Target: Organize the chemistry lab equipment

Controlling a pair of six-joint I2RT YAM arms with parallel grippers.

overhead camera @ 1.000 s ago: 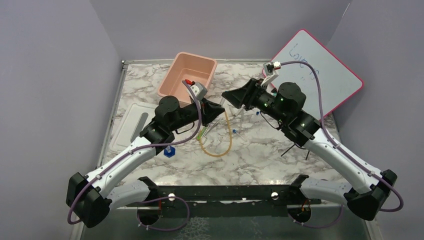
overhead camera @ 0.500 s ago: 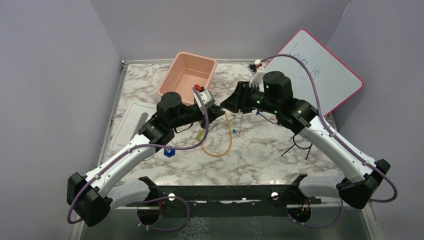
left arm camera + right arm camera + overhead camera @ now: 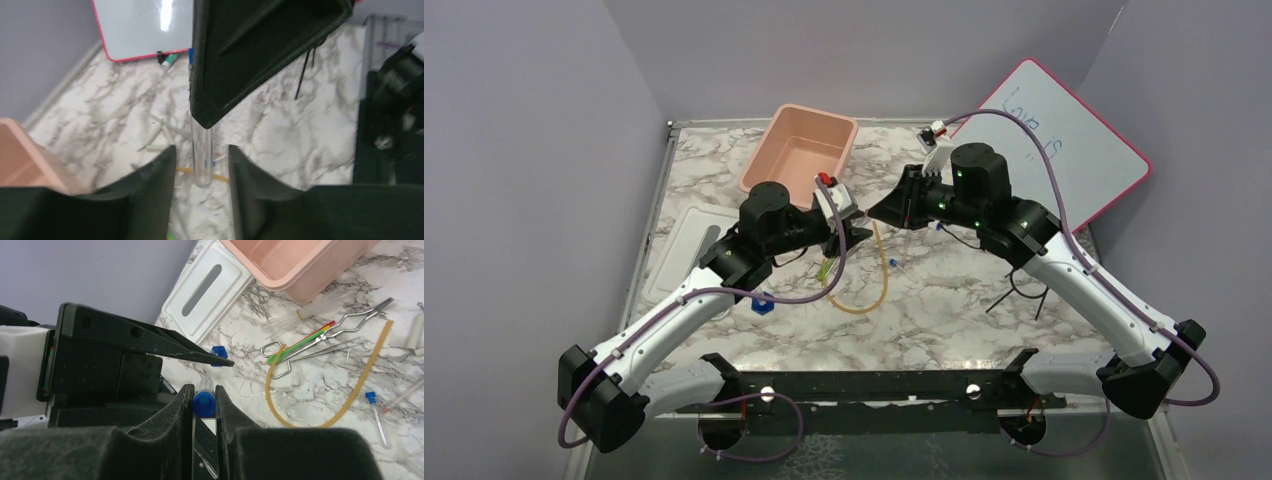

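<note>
Top external: marbled table (image 3: 944, 310), lilac walls (image 3: 524, 150).

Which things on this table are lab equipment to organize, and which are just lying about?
To organize: capped test tube in the right claw, amber rubber tube, metal tongs, green-handled tool, blue piece, black wire ring.
Lying about: whiteboard, pink tub, white lid.
</note>
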